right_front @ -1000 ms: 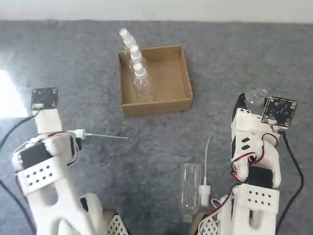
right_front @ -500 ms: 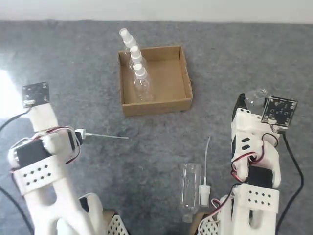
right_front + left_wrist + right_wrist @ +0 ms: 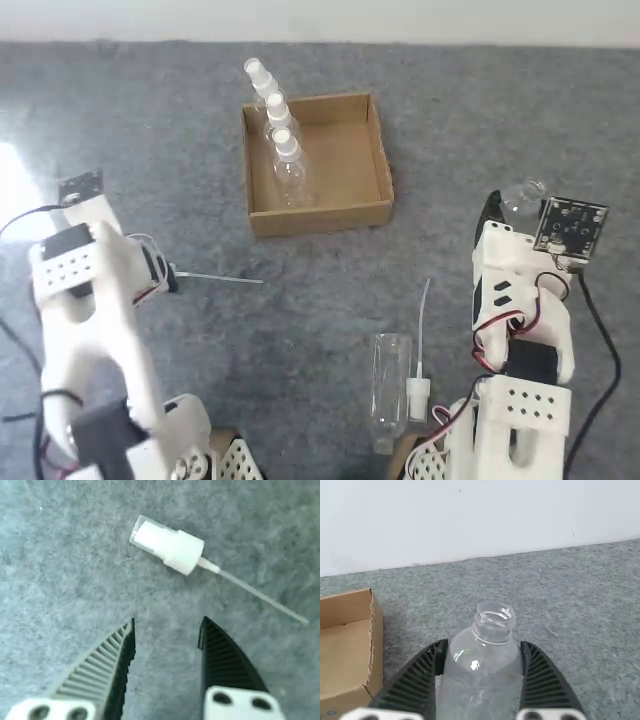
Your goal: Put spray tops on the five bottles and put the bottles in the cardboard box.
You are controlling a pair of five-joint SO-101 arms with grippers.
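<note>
Spread open, the left gripper [image 3: 167, 625] is hovering over a spray top [image 3: 170, 550] at centre left. The right gripper [image 3: 484, 647] is clasping an uncapped bottle [image 3: 492, 625]. Three capped bottles [image 3: 285, 160] are resting in the cardboard box [image 3: 320, 216], upper centre.

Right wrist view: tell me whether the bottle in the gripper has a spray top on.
No, the bottle held in the right gripper shows a bare, open neck.

A mottled grey, felt-like mat [image 3: 480, 120] covers the table and runs back to a plain white wall [image 3: 400, 20] along the far edge, with a bright patch of light [image 3: 12, 195] at the left.
</note>
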